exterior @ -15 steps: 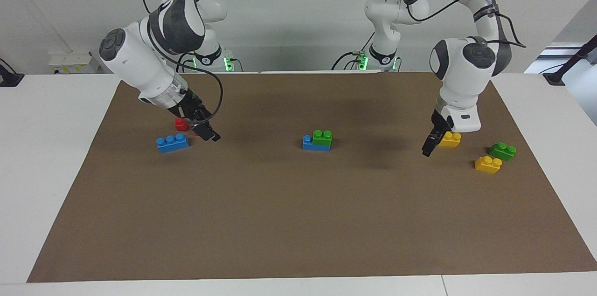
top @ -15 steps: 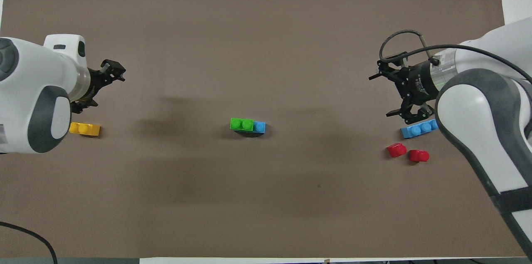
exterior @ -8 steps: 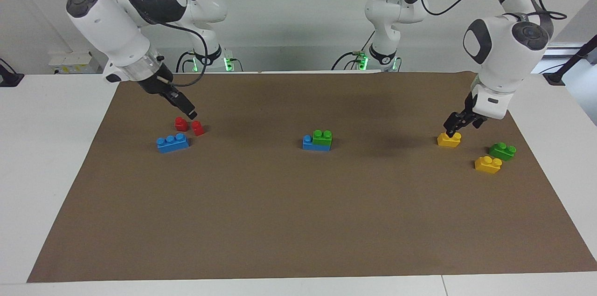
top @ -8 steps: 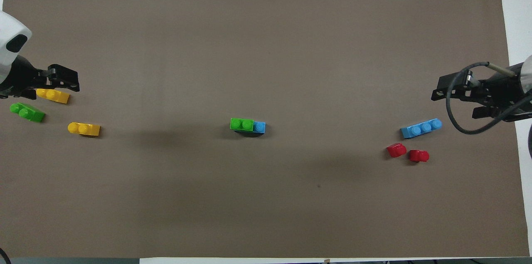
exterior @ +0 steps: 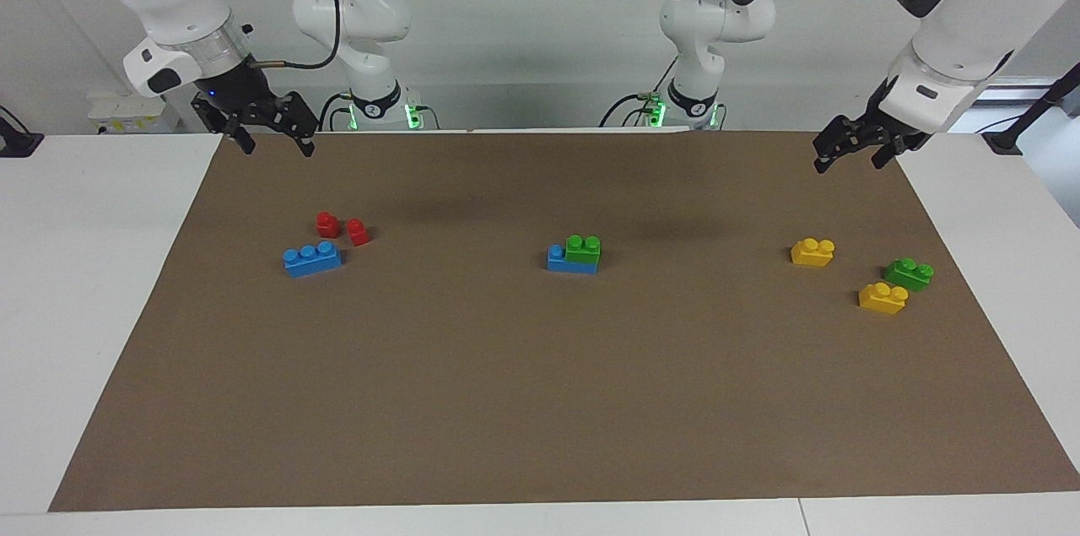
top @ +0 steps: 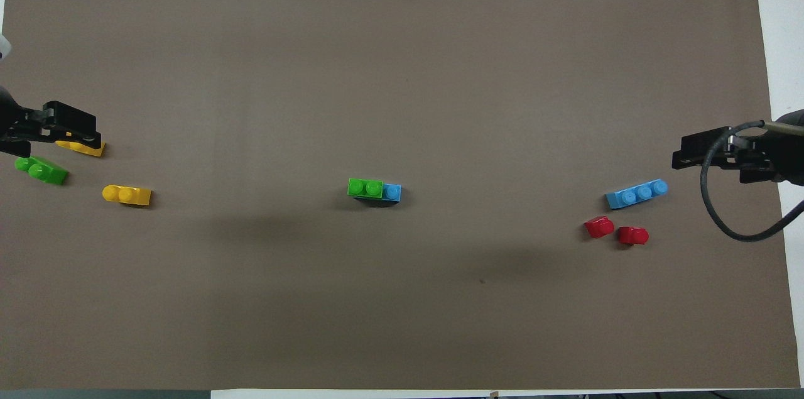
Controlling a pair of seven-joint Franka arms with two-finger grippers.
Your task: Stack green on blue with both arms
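Note:
At the mat's middle a green brick [exterior: 583, 248] [top: 365, 188] sits stacked on a blue brick [exterior: 561, 259] [top: 392, 192], covering two of its studs. A second blue brick [exterior: 313, 258] [top: 637, 193] lies toward the right arm's end. A second green brick [exterior: 909, 273] [top: 41, 170] lies toward the left arm's end. My right gripper [exterior: 277, 148] hangs open and empty, raised over the mat at its own end. My left gripper [exterior: 850, 164] is also open and empty, raised over the mat at its own end.
Two red pieces [exterior: 327, 224] [exterior: 359, 231] lie beside the lone blue brick, nearer to the robots. Two yellow bricks [exterior: 812, 252] [exterior: 882, 298] lie around the lone green brick. All of it rests on a brown mat [exterior: 540, 401] on a white table.
Both arms have lifted and drawn back toward their bases, away from the bricks at each end. No brick has moved.

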